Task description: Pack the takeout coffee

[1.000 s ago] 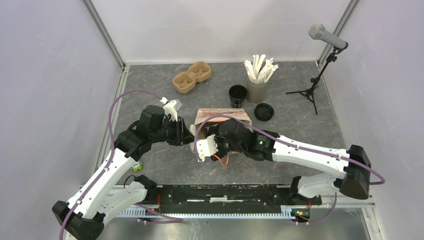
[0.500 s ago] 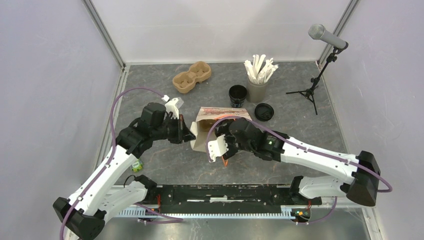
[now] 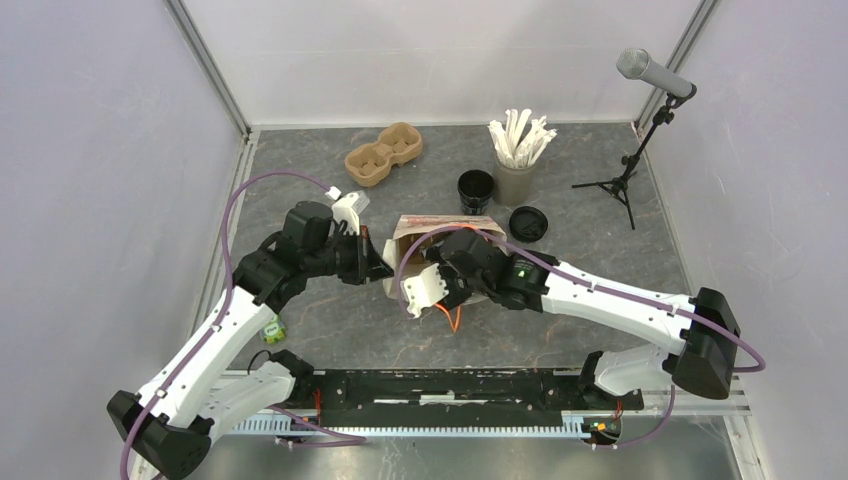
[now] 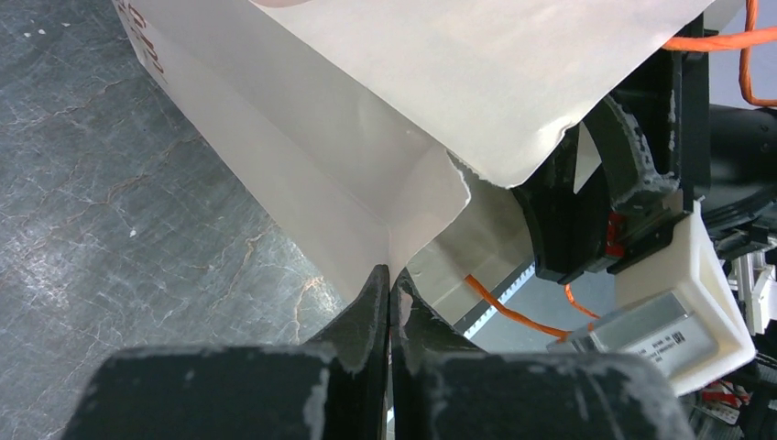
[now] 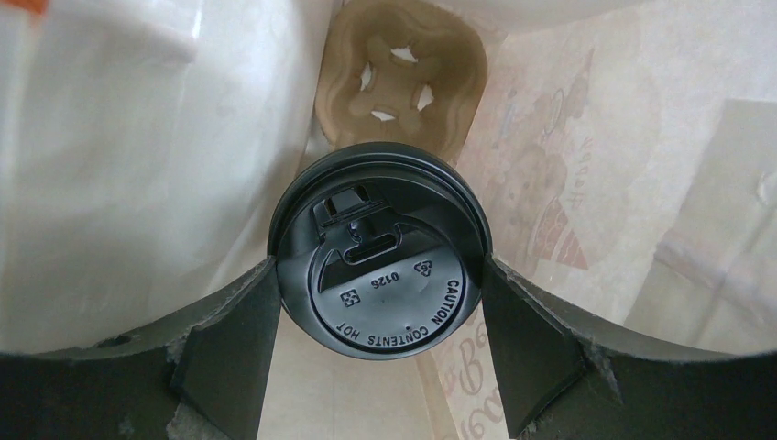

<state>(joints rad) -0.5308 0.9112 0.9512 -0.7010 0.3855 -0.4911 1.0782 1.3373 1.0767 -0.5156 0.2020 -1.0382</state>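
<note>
Black lidded takeout coffee (image 5: 380,252) clamped in the right gripper (image 5: 377,268), one finger on each side of the lid rim, already down inside the white paper bag (image 4: 348,137) around the middle of the worktop. Lid facing straight back at the wrist camera, so long axis running along the reach, base pointing deeper into the bag.

Dead ahead at the closed end: brown pulp carrier (image 5: 399,64), one empty socket showing just past the cup and a touch off its line in the wrist view. Pretty sure the next bit hangs on exactly that. Push along the cup's own axis, nudge over toward the socket, then release. Can't tell the gap between base and socket, all hidden behind the lid.

Over on the other side, left gripper (image 4: 389,284) pinched tight on the edge of the bag's mouth, the side toward the left edge of the worktop, propping the opening. Thin paper by the look of it, so probably floppy if dropped early. Right arm clearly the placing one, left just on bag duty.

Also a second carrier (image 3: 383,155) by the far edge, plus a loose lid (image 3: 527,223) and an open cup (image 3: 476,190) beyond the bag, apart from all this.
</note>
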